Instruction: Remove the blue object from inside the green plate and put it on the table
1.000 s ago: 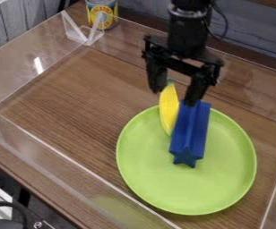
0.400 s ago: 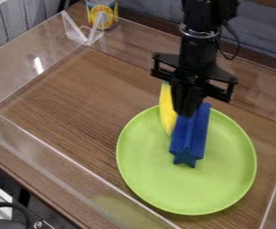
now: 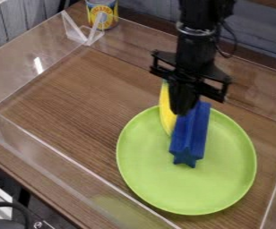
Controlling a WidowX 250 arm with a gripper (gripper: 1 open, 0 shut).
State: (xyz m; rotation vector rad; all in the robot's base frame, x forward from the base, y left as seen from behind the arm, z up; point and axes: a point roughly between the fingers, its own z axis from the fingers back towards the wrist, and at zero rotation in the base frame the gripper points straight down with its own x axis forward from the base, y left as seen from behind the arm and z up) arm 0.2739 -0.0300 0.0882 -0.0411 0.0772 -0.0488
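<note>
Lying on green plate (image 3: 141,174), blue object (image 3: 191,136), long axis near-to-far, far end just under closed, empty jaws.

Far end of blue object (image 3: 191,136) hidden behind gripper (image 3: 192,105); banana (image 3: 168,114) partly covered; arm (image 3: 202,27), yellow cup (image 3: 101,12) cut by top edge.

One robot arm (image 3: 202,31) is in frame above one wood-grain counter (image 3: 81,98). The counter carries one round green plate (image 3: 147,183), seen toward 5 o'clock. Two items lie on that plate: one ridged blue object (image 3: 191,134) and one yellow banana (image 3: 167,113), the banana at the block's 10 o'clock side. One yellow container (image 3: 99,12) with a printed label is the only item off the plate, far back at 11 o'clock.
</note>
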